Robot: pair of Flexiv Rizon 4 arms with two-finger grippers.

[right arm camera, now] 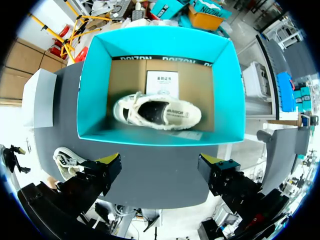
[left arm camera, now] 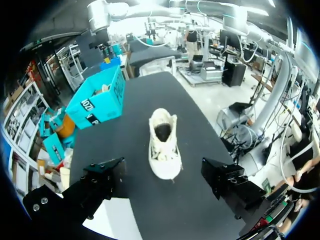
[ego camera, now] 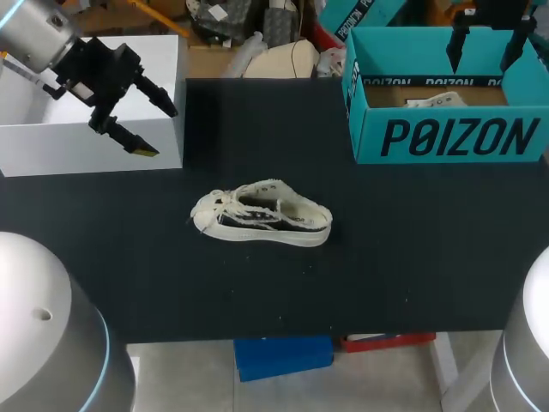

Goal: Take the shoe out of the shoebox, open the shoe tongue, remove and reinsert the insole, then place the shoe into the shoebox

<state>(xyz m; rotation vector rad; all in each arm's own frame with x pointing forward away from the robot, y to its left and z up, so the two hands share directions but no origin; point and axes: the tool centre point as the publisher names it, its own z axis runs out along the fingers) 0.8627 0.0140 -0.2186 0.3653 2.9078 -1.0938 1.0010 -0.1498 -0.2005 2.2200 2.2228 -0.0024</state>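
A white low-top shoe [ego camera: 262,215] stands on its sole in the middle of the black table, with laces loose. In the left wrist view this shoe [left arm camera: 164,144] sits on the table ahead of my left gripper [left arm camera: 162,182], toe toward it. My left gripper [ego camera: 159,129] hangs open and empty over the white box at the back left. The teal shoebox [ego camera: 446,137] stands at the back right. A second white shoe [right arm camera: 157,112] lies inside the shoebox [right arm camera: 160,137]. My right gripper [ego camera: 485,60] hovers open above it, and in its own view the right gripper [right arm camera: 162,167] holds nothing.
A white open box [ego camera: 94,112] stands at the table's back left corner. A white card [right arm camera: 161,80] lies on the shoebox floor beside the second shoe. In the left wrist view the shoebox [left arm camera: 100,102] is beyond the shoe, to one side.
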